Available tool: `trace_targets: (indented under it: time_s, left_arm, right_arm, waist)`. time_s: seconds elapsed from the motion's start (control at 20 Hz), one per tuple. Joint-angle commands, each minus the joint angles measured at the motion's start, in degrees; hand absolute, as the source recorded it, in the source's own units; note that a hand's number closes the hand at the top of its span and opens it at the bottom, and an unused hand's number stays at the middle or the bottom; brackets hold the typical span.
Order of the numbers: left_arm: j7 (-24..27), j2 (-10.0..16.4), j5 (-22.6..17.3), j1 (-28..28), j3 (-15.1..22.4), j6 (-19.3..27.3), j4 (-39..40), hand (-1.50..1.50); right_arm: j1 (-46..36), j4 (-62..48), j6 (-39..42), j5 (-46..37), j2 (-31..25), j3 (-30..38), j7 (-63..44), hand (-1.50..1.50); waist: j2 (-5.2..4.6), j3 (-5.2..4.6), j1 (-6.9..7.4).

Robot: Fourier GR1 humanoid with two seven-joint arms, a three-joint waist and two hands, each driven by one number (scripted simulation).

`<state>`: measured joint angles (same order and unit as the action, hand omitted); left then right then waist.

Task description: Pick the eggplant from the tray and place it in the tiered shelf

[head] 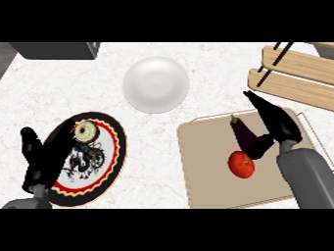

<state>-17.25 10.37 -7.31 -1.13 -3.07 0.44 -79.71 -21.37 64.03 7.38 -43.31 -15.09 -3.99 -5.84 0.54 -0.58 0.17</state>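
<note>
Eggplant [242, 133]: lying on the tray [205, 186], in its upper half, just above the tomato [242, 165]; long axis running from 11 o'clock at the stem end to 5 o'clock at the blunt end
Right hand [276, 123]: hovering over the tray's right side, the eggplant sitting at its 9 o'clock; fingers stretching straight toward 11 o'clock; thumb angling toward the blunt end; nothing being gripped
Left hand [35, 157]: resting open at lower left, fingers up, over the patterned plate [101, 176]; well apart from the eggplant
Nearer arm: the right, so by my judgement it is taking the pick
Tiered shelf [303, 73]: standing at 1 o'clock from the tray; pale wooden slats on dark posts
Materials: eggplant showing glossy, dark purple, tapering; tomato looking smooth and round; tray lying flat and beige; counter [220, 63] showing pale veined stone
</note>
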Motion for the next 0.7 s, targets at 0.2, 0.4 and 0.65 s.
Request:
trace_targets:
  time_s: [0.2,0.4,0.65]
  left_arm:
    - [1.98,-0.51,-0.67,-3.32,-2.31,0.16,5.31,0.0]
    - [1.88,-0.65,0.8,-1.89,-0.77,-0.13,4.25,0.0]
    - [0.55,-0.72,0.06,-0.77,-1.1,-0.52,2.44,0.0]
  right_arm:
    - [-0.08,-7.64,0.86,-6.08,0.83,-7.8,8.39,1.5]
    - [0.34,-4.97,2.05,-3.05,2.1,-5.7,9.98,1.5]
    - [-0.24,-5.11,1.89,-1.51,2.79,-1.57,6.58,1.5]
  waist:
    - [-0.84,0.59,0.21]
    - [-0.67,0.58,-0.03]
    - [-0.66,0.59,0.2]
